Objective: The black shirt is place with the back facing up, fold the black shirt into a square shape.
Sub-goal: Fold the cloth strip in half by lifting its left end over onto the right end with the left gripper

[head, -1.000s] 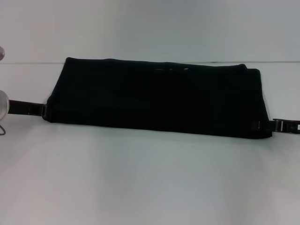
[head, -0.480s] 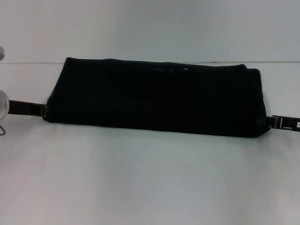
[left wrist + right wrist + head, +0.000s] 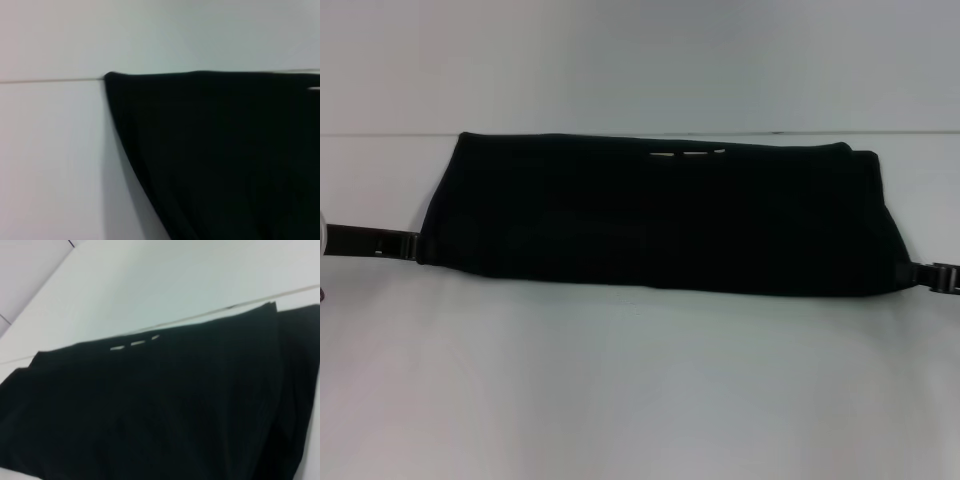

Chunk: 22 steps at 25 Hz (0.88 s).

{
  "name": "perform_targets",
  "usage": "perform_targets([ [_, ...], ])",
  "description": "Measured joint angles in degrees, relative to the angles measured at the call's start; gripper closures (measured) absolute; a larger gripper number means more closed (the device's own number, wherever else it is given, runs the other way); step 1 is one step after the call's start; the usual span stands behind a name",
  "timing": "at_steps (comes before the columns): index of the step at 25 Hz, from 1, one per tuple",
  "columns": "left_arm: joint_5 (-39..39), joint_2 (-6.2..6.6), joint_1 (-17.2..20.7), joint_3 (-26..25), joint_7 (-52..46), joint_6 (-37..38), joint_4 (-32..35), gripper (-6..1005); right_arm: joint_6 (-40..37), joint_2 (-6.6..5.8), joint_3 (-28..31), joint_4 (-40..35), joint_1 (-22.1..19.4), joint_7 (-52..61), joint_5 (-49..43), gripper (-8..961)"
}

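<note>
The black shirt (image 3: 650, 215) lies folded into a long band across the white table (image 3: 640, 390). A small pale label shows near its far edge. My left gripper (image 3: 412, 246) is at the band's near left corner and is shut on the fabric there. My right gripper (image 3: 926, 274) is at the near right corner, shut on the fabric, which is drawn out toward it. The shirt fills much of the left wrist view (image 3: 225, 160) and the right wrist view (image 3: 150, 410). No fingers show in either wrist view.
A seam line (image 3: 380, 134) runs across the table along the shirt's far edge. Bare white table lies in front of the shirt and behind it.
The right gripper moved a little right, then closed on the shirt's near right corner. The left wrist rose slightly. The shirt's far edge shifted slightly toward me.
</note>
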Motion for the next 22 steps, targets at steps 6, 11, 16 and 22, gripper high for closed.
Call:
perform_targets([
  [6, -3.35, -0.33, 3.14, -0.27, 0.39, 8.61, 2.86, 998, -7.42, -0.42, 3.79, -2.95, -4.19, -3.2, 0.03, 908],
  [11, -8.21, 0.03, 5.72, -0.57, 2.48, 15.72, 2.92, 998, -11.65, -1.32, 6.6, -3.14, -7.71, -6.52, 0.05, 892],
  [16, -10.25, 0.43, 7.78, -1.86, 5.85, 24.25, 2.91, 999, -16.75, -1.75, 8.25, -3.17, -10.83, -9.46, -0.29, 876],
  [22, -10.13, 0.61, 8.73, -5.44, 8.67, 30.4, 2.07, 999, -20.3, -1.69, 8.26, -3.16, -13.84, -12.04, -1.0, 857],
])
